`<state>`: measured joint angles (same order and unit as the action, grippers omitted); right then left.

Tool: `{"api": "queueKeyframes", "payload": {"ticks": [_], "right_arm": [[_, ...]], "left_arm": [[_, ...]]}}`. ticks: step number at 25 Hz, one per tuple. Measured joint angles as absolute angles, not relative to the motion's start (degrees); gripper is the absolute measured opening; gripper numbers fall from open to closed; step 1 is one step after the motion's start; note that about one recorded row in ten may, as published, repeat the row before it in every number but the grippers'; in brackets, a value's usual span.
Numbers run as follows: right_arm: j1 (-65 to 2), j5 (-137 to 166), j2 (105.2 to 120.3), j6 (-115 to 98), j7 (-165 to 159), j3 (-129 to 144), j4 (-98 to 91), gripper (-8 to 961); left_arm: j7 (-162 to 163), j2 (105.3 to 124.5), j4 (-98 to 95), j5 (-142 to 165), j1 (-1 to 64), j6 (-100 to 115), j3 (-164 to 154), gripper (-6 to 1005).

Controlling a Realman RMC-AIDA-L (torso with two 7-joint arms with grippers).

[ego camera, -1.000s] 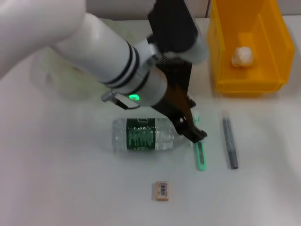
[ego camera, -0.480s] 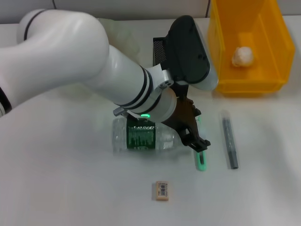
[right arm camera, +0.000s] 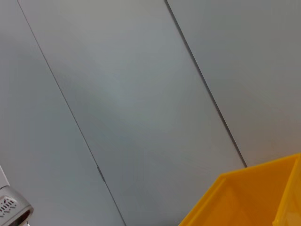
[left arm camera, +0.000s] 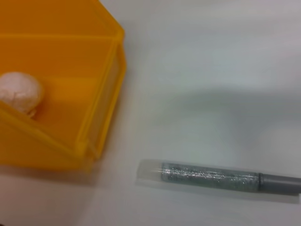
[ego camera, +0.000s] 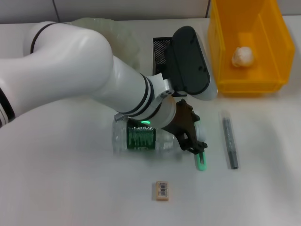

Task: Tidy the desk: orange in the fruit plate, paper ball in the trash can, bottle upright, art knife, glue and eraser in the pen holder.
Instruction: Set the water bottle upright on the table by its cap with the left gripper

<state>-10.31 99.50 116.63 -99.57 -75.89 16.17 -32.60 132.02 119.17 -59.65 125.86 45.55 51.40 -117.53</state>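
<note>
A clear bottle with a green label (ego camera: 141, 139) lies on its side on the white table. My left gripper (ego camera: 192, 143) is open and low at the bottle's cap end, the cap showing just past the fingers. A green art knife (ego camera: 201, 161) lies under the gripper's fingers. A grey glue stick (ego camera: 229, 143) lies to its right and also shows in the left wrist view (left arm camera: 211, 176). An eraser (ego camera: 161, 190) lies near the front. The paper ball (ego camera: 242, 55) sits in the yellow bin (ego camera: 263, 84). The black mesh pen holder (ego camera: 161, 49) stands behind my arm. The orange is hidden. The right gripper is out of view.
A translucent fruit plate (ego camera: 110, 28) sits at the back left, mostly behind my left arm. The left wrist view shows the yellow bin's corner (left arm camera: 101, 122) with the paper ball (left arm camera: 19, 94) inside. The right wrist view shows a grey wall and a bin edge (right arm camera: 254, 188).
My left arm has swung down and toward the front, bringing the gripper lower onto the bottle's cap end. The pen holder is still partly in view behind it. The objects have not moved.
</note>
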Motion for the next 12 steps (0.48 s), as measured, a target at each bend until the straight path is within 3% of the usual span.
{"api": "queueKeyframes", "payload": {"ticks": [5, 10, 12], "right_arm": [[-10.4, 99.5, 116.69, -99.6, -75.9, 16.2, -32.6, 824], [-10.4, 99.5, 116.72, -99.6, -75.9, 16.2, -32.6, 823], [-10.5, 99.5, 116.72, -99.6, -75.9, 16.2, -32.6, 823]], "left_arm": [[131.7, 119.18, -59.6, 125.9, 45.2, 51.0, -118.4, 714], [131.7, 119.18, -59.6, 126.3, 45.0, 50.2, -119.4, 513], [131.7, 119.18, -59.6, 126.5, 44.9, 50.0, -119.6, 493]]}}
